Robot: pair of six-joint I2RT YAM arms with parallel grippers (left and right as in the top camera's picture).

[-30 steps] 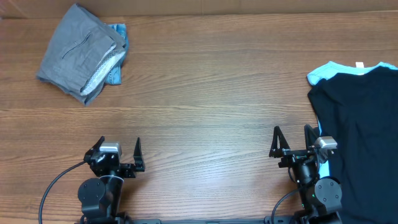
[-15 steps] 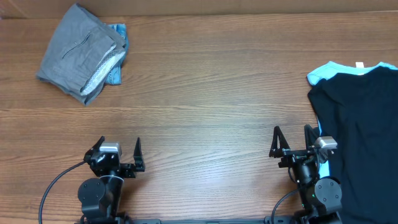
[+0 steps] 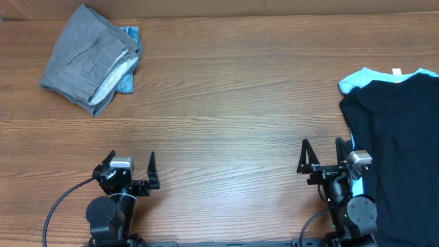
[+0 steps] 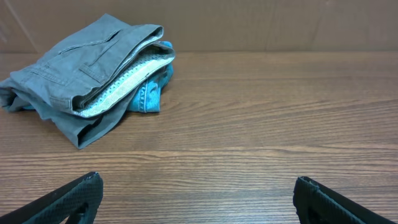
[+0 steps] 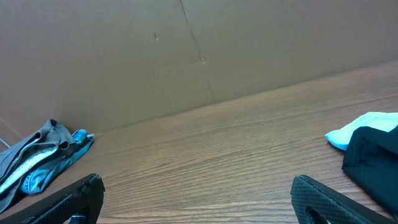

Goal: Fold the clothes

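Your next garment is most likely the black tee [image 3: 398, 137], the largest thing on the worktop [image 3: 226, 103]. It lies spread along the right edge, its long axis running from near edge to far edge, and its right side runs out of the overhead view. The right gripper [image 3: 322, 156] sits just beside its left border near the near edge, so that arm is much the closer. The left gripper [image 3: 130, 165] is well apart, across the table. The tee looks flat and limp, not yet folded. At the far left corner the grey shorts [image 3: 86, 58] are already a compact bundle, pale lining showing at the fold, resting on the light-blue denim shorts [image 3: 129, 81]. A light-blue top [image 3: 357, 79] peeks from under the tee's far end. Both grippers stand spread wide, holding nothing.
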